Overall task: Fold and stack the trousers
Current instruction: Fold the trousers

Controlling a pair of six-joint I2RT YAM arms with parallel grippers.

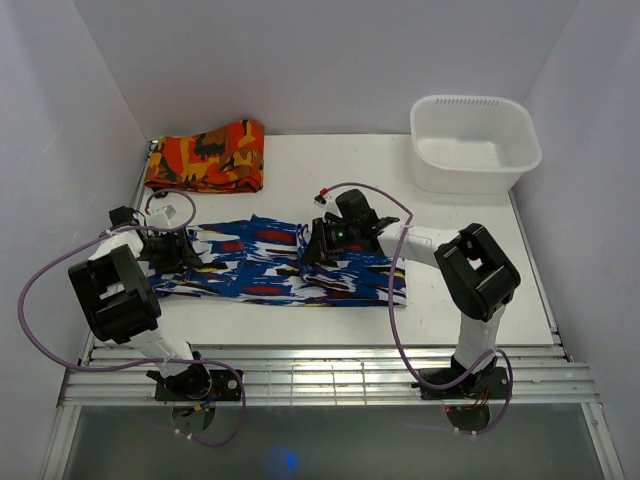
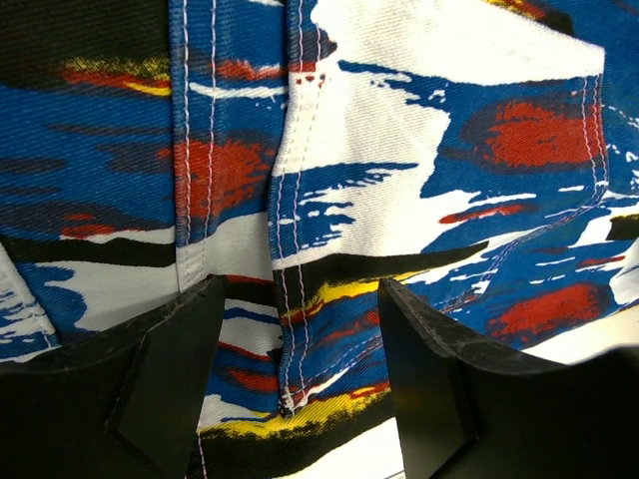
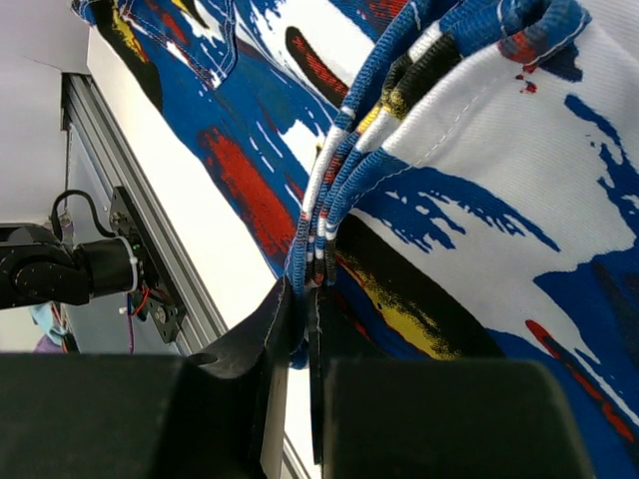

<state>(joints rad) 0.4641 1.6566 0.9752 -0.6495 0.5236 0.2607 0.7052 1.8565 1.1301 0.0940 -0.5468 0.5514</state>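
Long soft cloth trousers in a bold blue-and-white streaky print with small red, yellow and black marks (image 1: 250, 275). Lie stretched left to right across the middle of the white surface (image 1: 330, 185), between the two arms. Look flat at the left end and thicker toward the right, apparently doubled over there. Show double-stitched seams and a curved pocket outline in the left wrist view.

Right fingers (image 3: 300, 329): pressed together on a bunched edge of the trousers, with several layered hems stacked in the pinch and lifted above the cloth below. Seen from above, sit near the middle of the garment's length, toward its far side.

Left fingers (image 2: 170, 389): spread wide, gripping nothing, poised low over the left end of the trousers, either side of a stitched seam. Cannot tell whether the tips touch the cloth.

Folded orange-red-and-black patterned cloth (image 1: 205, 155): rests at the back left corner of the surface, apart from the trousers.

White rectangular plastic tub (image 1: 475, 145): stands at the back right corner, well apart from the garment.

Purple cables (image 1: 391, 325): looping from both arms, one hanging past the right end of the trousers.

Ribbed metal rail (image 1: 320, 375): runs along the near edge of the surface and carries both arm bases.
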